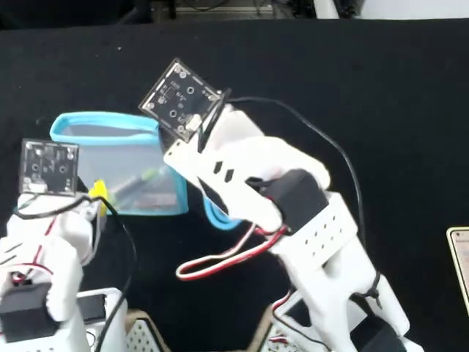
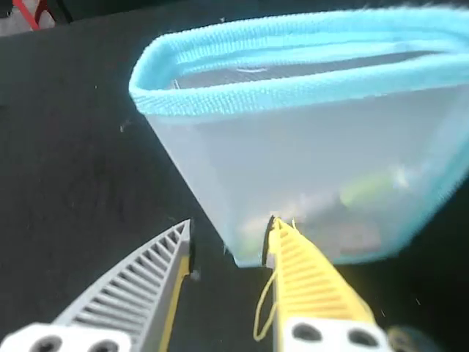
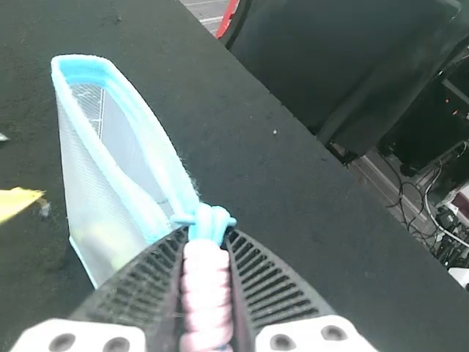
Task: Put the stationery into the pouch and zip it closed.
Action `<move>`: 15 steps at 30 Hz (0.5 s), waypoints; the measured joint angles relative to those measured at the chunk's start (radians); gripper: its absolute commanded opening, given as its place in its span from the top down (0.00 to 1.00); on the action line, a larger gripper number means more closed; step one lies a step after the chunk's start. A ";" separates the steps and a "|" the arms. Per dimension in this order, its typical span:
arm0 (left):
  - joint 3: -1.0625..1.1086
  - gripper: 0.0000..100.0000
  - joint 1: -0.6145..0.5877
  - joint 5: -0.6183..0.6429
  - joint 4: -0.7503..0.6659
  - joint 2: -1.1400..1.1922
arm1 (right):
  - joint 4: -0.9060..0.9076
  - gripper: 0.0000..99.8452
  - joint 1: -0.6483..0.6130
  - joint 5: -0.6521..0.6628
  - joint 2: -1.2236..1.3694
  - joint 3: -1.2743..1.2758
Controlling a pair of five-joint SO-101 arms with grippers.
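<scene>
A see-through pouch with a blue edge is held up above the black worktop. Its top is open. Inside it, low down, you can see some stationery through the clear side. One piece is green. The rest is too blurry to name.

The left hand is open. It has one grey finger and one yellow finger. It sits low at one bottom corner of the pouch. The tip of the yellow finger touches that corner. The grey finger is beside the pouch and does not touch it.

The right hand is at the other end of the pouch. It is squeezed tight on a pink braided cord. The cord ends in a blue knot at the pouch's blue edge. In the high view a blue loop hangs under this arm.
</scene>
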 measured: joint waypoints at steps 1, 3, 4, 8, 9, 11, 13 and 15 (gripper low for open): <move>0.061 0.82 0.000 0.000 -0.046 -0.032 | 0.006 0.99 0.002 0.000 0.000 -0.005; 0.193 0.82 0.000 0.000 -0.155 -0.100 | 0.009 0.99 0.000 0.000 0.000 -0.009; 0.255 0.82 0.000 0.000 -0.204 -0.133 | 0.009 0.99 -0.002 0.000 0.000 -0.009; 0.442 0.82 0.000 0.000 -0.382 -0.275 | 0.028 0.99 -0.032 0.000 0.000 -0.009; 0.483 0.82 0.000 0.000 -0.417 -0.308 | 0.041 0.99 -0.040 0.011 0.000 -0.009; 0.552 0.82 0.000 0.000 -0.470 -0.374 | 0.068 0.99 -0.061 0.061 0.000 -0.009; 0.603 0.82 -0.002 0.000 -0.512 -0.436 | 0.097 0.99 -0.086 0.110 0.000 -0.009; 0.623 0.82 0.000 0.000 -0.548 -0.437 | 0.114 0.99 -0.109 0.141 0.000 -0.009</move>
